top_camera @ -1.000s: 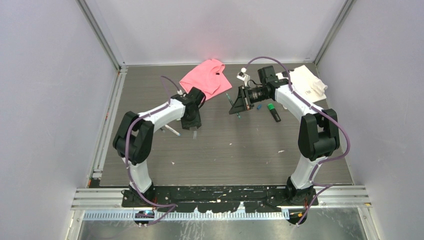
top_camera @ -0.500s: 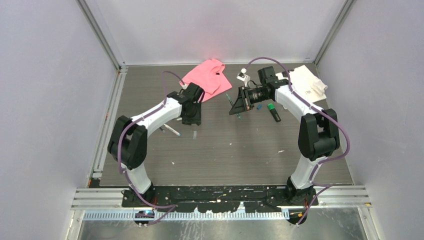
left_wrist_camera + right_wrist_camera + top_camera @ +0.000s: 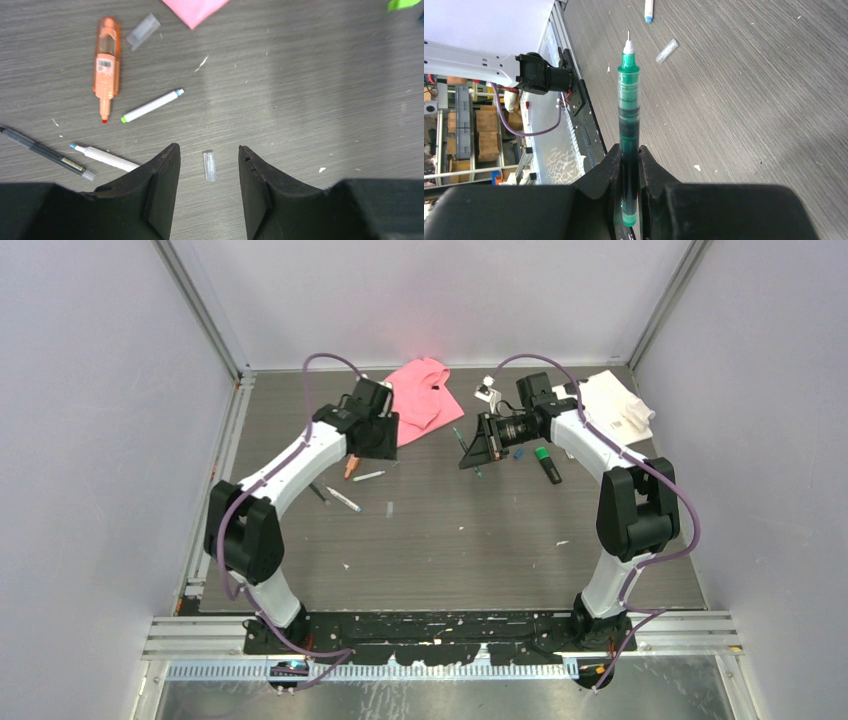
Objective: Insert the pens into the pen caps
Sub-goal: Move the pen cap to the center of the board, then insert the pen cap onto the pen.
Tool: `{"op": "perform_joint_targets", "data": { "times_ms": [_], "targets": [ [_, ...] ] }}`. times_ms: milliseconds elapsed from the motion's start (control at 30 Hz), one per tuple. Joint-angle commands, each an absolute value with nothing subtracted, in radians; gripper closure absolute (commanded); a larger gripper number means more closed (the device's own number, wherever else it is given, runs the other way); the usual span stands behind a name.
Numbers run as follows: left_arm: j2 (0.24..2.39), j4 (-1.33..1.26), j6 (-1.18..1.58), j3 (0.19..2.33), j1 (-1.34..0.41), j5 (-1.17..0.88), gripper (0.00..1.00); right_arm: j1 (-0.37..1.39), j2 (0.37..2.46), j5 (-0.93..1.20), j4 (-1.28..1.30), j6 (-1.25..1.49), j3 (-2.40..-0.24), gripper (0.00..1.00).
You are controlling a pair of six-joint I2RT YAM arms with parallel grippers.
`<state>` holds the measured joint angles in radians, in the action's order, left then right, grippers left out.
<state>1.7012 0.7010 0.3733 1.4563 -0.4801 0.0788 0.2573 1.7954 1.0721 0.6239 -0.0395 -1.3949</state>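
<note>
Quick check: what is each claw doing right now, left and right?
Left claw: open, holding nothing.
Right claw: closed on a green pen.

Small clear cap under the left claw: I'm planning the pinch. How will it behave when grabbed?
The small clear cap looks tiny and thin, so probably very light and easily flicked aside. Its smooth tubular shape suggests it may roll or squirt out of a pinch. It lies centred under the open left claw, so alignment looks fair.
</note>
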Motion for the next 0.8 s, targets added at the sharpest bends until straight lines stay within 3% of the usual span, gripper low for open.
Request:
{"op": "perform_joint_targets", "data": {
  "times_ms": [0,433,767],
  "targets": [
    [1.589,0.549,0.41,1.39,-0.383,-0.088,0.52,0.25,1.74,1.086,0.612,-0.048,-1.397,0.99],
    [1.55,0.493,0.484,1.141,-0.372,-0.12,0.57,0.247,1.738,1.089,0.607,-0.048,-1.393,0.99],
    [1.71,0.538,0.523,1.16,-0.54,0.087,0.64,0.247,1.733,1.087,0.601,-0.043,-1.387,0.99]
  ]
}}
